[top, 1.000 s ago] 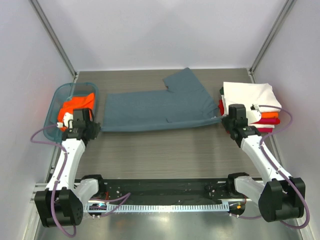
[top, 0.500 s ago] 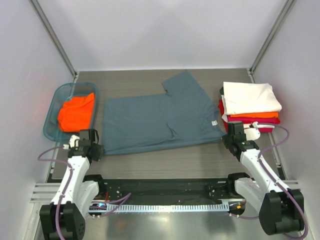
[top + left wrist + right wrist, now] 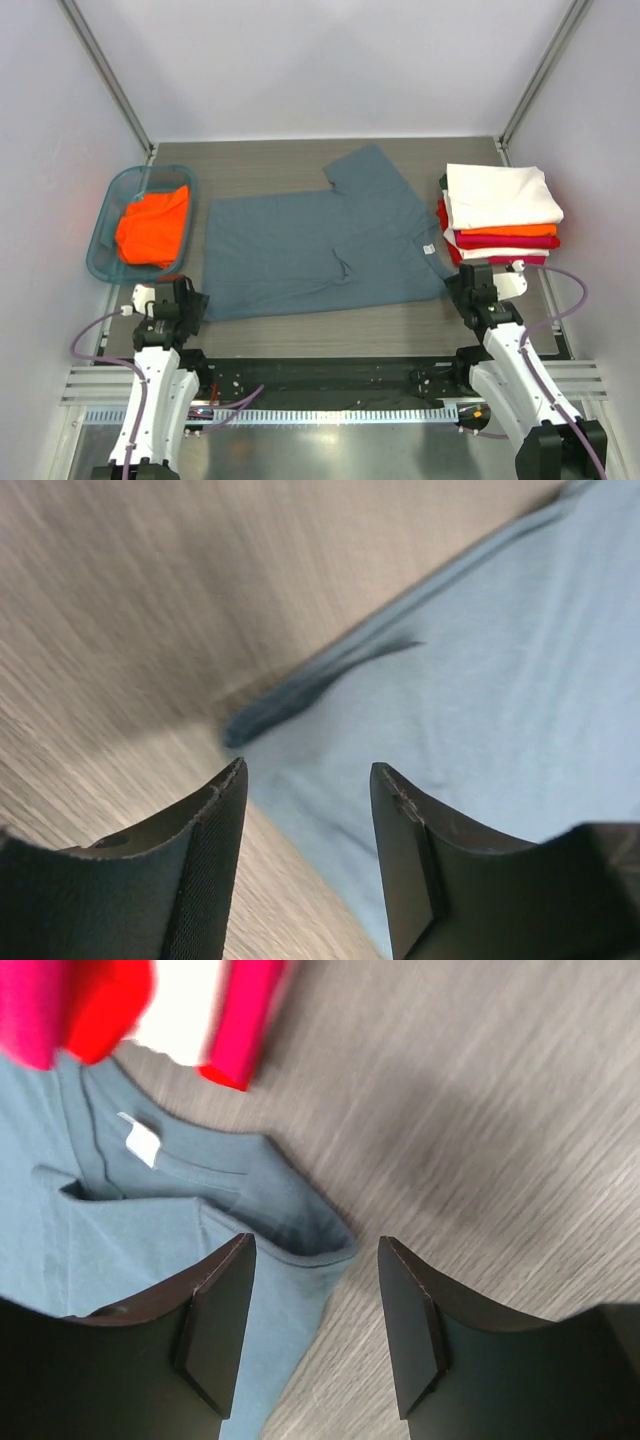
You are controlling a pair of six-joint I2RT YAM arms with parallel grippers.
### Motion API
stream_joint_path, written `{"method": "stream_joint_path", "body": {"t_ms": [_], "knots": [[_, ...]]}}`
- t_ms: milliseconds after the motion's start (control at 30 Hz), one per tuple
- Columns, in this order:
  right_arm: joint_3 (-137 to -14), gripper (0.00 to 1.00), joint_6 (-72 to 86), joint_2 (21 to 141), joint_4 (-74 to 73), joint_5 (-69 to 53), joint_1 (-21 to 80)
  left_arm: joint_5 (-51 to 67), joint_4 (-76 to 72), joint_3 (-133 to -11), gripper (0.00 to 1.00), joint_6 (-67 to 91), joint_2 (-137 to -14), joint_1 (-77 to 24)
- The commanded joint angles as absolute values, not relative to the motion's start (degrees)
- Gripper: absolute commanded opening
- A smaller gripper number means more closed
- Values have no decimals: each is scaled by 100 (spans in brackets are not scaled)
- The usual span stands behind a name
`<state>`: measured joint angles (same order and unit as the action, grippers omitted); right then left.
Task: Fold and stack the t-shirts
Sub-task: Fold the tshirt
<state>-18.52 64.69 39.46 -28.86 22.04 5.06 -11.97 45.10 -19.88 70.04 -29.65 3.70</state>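
A slate blue-grey t-shirt [image 3: 320, 245] lies spread flat across the middle of the table, one sleeve pointing to the back. Its white neck label [image 3: 143, 1141] shows near the right edge. My left gripper [image 3: 190, 300] stands open over the shirt's near left corner [image 3: 300, 695], nothing between its fingers. My right gripper [image 3: 466, 282] is open over the shirt's near right corner [image 3: 320, 1235], also holding nothing. A stack of folded t-shirts [image 3: 500, 210], white on top with orange and red below, sits at the right. An orange t-shirt [image 3: 152, 225] lies in the basket.
A teal translucent basket [image 3: 105, 235] stands at the left edge of the table. Slanted metal posts rise at both back corners. A black rail with a white toothed strip runs along the near edge between the arm bases.
Both arms pulled toward the near edge, laying the blue-grey shirt's lifted near edge down flat. Both grippers then opened and let go of its near corners.
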Motion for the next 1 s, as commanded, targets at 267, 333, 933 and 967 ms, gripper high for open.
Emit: {"method": "stream_joint_path", "body": {"t_ms": [267, 333, 933, 967], "knots": [[-3936, 53, 3596, 5395, -2164, 786, 562, -801, 4158, -4163, 64, 5275, -3804, 343], [-4235, 52, 3237, 5877, -2022, 564, 615, -206, 3817, -4394, 64, 4809, -4305, 334], [-6283, 45, 2224, 9307, -1661, -195, 1107, 193, 1371, -6160, 67, 4931, -8426, -2636], [-6432, 41, 2189, 9395, -1661, -115, 1212, 193, 1362, -6387, 66, 4931, -8768, -2793]]}}
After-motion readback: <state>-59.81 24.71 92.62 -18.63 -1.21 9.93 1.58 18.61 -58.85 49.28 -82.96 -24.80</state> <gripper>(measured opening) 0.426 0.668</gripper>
